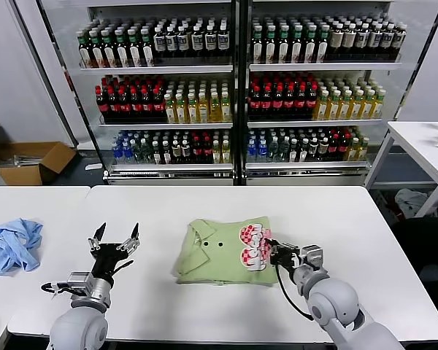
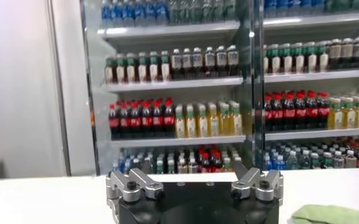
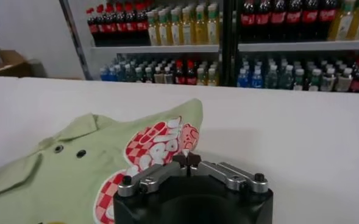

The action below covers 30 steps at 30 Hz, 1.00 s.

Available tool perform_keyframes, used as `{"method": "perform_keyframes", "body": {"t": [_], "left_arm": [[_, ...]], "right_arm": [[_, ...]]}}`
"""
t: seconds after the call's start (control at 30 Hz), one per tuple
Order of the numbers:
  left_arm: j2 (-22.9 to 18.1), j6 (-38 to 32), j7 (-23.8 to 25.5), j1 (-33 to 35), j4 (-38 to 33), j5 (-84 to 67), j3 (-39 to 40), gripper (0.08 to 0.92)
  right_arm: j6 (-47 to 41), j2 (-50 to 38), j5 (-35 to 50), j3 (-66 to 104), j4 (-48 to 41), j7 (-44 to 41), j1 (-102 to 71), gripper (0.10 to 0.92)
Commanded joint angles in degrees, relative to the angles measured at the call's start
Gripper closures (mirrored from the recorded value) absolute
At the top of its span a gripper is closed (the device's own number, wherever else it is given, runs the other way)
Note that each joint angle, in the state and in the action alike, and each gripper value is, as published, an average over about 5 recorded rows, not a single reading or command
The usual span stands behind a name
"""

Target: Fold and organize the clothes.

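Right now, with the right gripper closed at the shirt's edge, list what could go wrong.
1. The right gripper is shut at the printed edge of the green polo shirt; it may pinch only the top layer, so pulling could undo the fold.
2. The left gripper hovers open, well off the shirt, so nothing pins it; a pull could drag the whole shirt across the table.

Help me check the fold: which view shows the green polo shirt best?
The head view: the whole polo shirt lies folded on the white table, the right gripper shut at its printed edge. The right wrist view shows only collar, buttons and print; the left wrist view, just a corner.
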Motion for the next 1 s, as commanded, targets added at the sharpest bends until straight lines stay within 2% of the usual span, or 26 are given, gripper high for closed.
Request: {"method": "perform_keyframes", "body": {"t": [0.03,0.17,0.37,0.53,0.73,0.9,1.0], "left_arm": [[0.3,-14.8,5.7,-2.2,5.0,11.6,1.5,0.177],[0.4,-17.7,4.5,-2.9,4.8,18.6,2.3,0.177],[0.8,-21.4,3.2,-4.1,5.5,22.5,3.7,0.177],[0.6,-23.0,3.1,-7.0,8.6,29.1,4.0,0.177],[1.9,-33.4,4.0,-11.7,18.9,40.5,1.8,0.177],[2.6,-34.4,4.3,-13.5,20.9,40.8,1.1,0.177],[3.4,-32.3,6.7,-13.1,20.3,31.1,1.6,0.177]], "right_arm": [[2.2,1.1,-9.9,2.6,-4.5,-7.5,0.4,0.919],[2.2,1.0,-11.3,3.0,-2.6,-5.3,-1.3,0.878],[3.2,-0.8,-13.5,8.7,4.5,-3.3,-5.7,0.707],[7.0,-0.5,-17.3,12.6,6.6,-3.8,-6.8,0.56],[13.3,1.6,-23.0,12.9,2.8,-3.7,-4.4,0.387],[14.8,4.6,-25.5,12.1,-1.5,-3.9,-1.9,0.254],[15.2,5.3,-26.5,11.7,-3.1,-4.2,-1.9,0.213]]}}
